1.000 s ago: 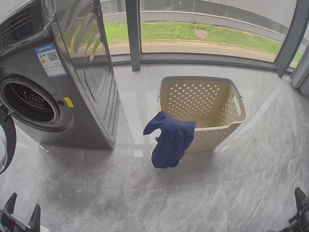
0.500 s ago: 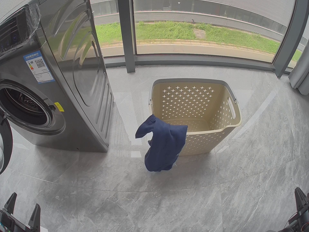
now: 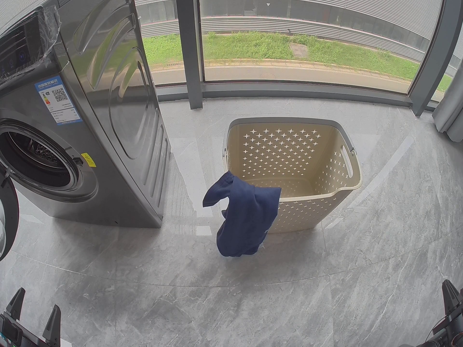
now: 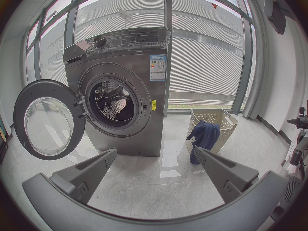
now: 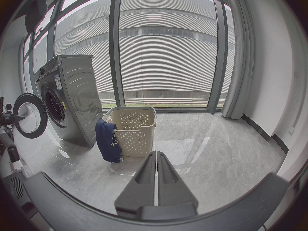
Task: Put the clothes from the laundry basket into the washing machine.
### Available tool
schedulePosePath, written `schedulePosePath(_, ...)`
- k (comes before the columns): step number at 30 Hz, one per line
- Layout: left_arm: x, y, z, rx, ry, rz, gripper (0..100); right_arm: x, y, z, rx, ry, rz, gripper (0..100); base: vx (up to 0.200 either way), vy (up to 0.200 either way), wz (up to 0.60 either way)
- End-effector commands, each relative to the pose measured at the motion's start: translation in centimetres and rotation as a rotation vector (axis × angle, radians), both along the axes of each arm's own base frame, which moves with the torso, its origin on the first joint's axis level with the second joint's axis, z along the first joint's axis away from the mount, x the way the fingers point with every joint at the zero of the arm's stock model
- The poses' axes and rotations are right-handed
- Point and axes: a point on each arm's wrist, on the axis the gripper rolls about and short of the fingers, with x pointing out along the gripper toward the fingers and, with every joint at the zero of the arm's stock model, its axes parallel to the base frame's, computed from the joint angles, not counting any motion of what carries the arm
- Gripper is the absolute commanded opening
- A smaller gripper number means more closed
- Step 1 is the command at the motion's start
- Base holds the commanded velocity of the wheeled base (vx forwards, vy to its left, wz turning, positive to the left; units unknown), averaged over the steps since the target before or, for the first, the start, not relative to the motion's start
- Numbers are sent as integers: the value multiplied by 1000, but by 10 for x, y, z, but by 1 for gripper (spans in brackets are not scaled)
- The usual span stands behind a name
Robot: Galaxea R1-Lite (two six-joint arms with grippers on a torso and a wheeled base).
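A dark blue garment (image 3: 246,218) (image 4: 203,137) (image 5: 107,141) hangs over the near left corner of the beige laundry basket (image 3: 318,197) (image 4: 213,110) (image 5: 134,129), reaching down to the floor. No other clothes are visible inside the basket. Left of it stands the grey washing machine (image 3: 111,121) (image 4: 128,90) (image 5: 77,93), its round door (image 4: 48,119) swung wide open and its drum (image 4: 112,101) dark inside. My left gripper (image 3: 36,304) (image 4: 154,151) is low and near me, open, holding nothing. My right gripper (image 5: 156,154) is shut on nothing, well short of the basket.
Tall windows with dark frame posts (image 3: 188,39) run behind the basket and machine. A grey curtain (image 3: 451,107) (image 5: 237,64) hangs at the right. Bare grey tile floor (image 3: 231,304) lies between me and the basket.
My base rolled a little between the oldest frame and the middle one, shifting the machine, basket and garment leftward in the picture. Garment, basket and machine have kept their places, and both grippers are held as before.
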Motion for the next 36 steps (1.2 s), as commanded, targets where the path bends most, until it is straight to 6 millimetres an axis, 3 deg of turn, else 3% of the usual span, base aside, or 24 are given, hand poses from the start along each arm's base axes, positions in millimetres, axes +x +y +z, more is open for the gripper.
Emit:
schedulePosePath(1, 0, 0, -5, -4, 1, 1, 100, 0, 0, -5, 0, 1, 2, 0, 0, 0, 0)
schedulePosePath(10, 0, 0, -5, -7, 1, 0, 100, 0, 0, -5, 0, 1, 2, 0, 0, -200, 0)
schedulePosePath(22, 0, 0, -5, -4, 1, 0, 100, 0, 0, -5, 0, 1, 2, 0, 0, 0, 0)
schedulePosePath(36, 0, 0, -5, -4, 0, 0, 100, 0, 0, -5, 0, 1, 2, 0, 0, 171, 0)
